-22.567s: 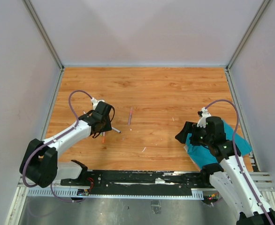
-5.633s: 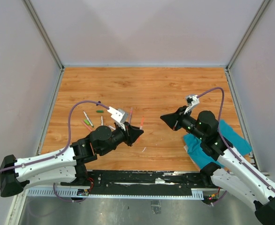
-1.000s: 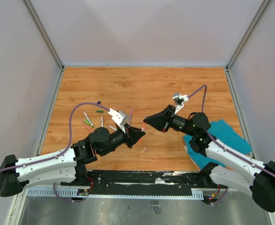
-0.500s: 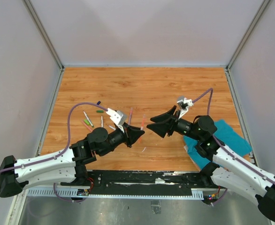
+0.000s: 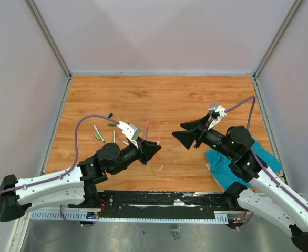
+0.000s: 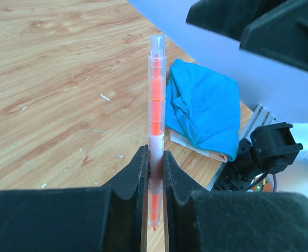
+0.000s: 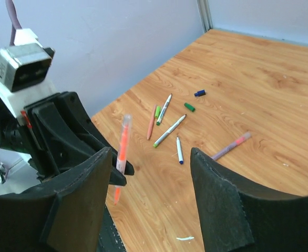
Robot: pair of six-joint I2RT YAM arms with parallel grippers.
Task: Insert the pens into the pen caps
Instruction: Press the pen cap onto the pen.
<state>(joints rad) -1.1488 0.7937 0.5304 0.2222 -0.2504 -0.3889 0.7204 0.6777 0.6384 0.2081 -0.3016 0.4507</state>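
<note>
My left gripper (image 5: pixel 155 149) (image 6: pixel 154 163) is shut on an orange pen (image 5: pixel 158 137) (image 6: pixel 155 105), held upright above the table, with a clear plastic end on top. The same orange pen (image 7: pixel 122 142) shows in the right wrist view. My right gripper (image 5: pixel 178 132) (image 7: pixel 151 157) hangs open and empty a short way to the right of that pen, not touching it. More pens lie on the wood: a pink-purple pen (image 5: pixel 146 127) (image 7: pixel 231 146), a green-ended pen (image 7: pixel 168 130) and a blue-tipped pen (image 7: pixel 178 150). A green cap (image 5: pixel 112 125) (image 7: pixel 189 107) and a dark blue cap (image 5: pixel 110 115) (image 7: pixel 199 93) lie near them.
A crumpled teal cloth (image 5: pixel 251 157) (image 6: pixel 201 110) lies at the table's right front, under the right arm. Grey walls (image 5: pixel 33 79) close in the wooden table (image 5: pixel 164 94) on three sides. A black rail (image 5: pixel 159 199) runs along the near edge.
My right gripper has opened and drawn back to the right, away from the orange pen's top. The left gripper and its pen have stayed put.
</note>
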